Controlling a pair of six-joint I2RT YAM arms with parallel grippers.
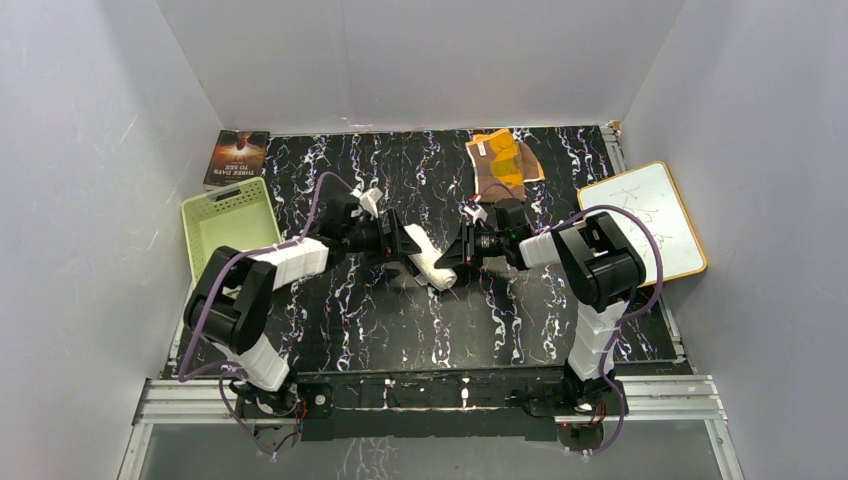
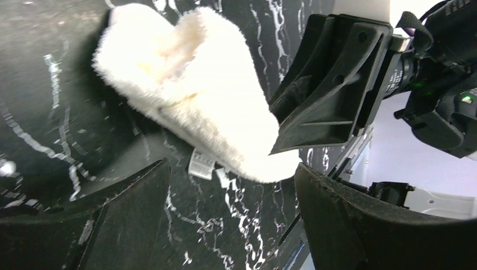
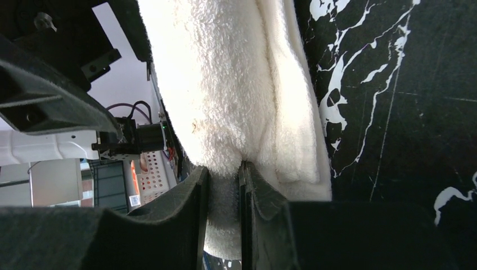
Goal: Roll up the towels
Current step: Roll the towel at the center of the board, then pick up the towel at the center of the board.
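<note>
The cream-white towel [image 1: 431,262] lies folded into a thick strip at the middle of the black marbled table. It also shows in the left wrist view [image 2: 191,90], with a small printed label under its edge, and in the right wrist view [image 3: 236,84]. My right gripper [image 1: 458,258] [image 3: 224,185] is shut on one end of this towel. My left gripper [image 1: 404,246] [image 2: 230,185] is open just beside the towel's other end, with nothing between its fingers. The brown towel with yellow-orange pattern [image 1: 502,161] lies loosely folded at the far middle-right.
A light green basket [image 1: 229,221] stands at the left, with a dark book [image 1: 238,157] behind it. A white board in a wooden frame [image 1: 649,221] lies at the right edge. White walls close in three sides.
</note>
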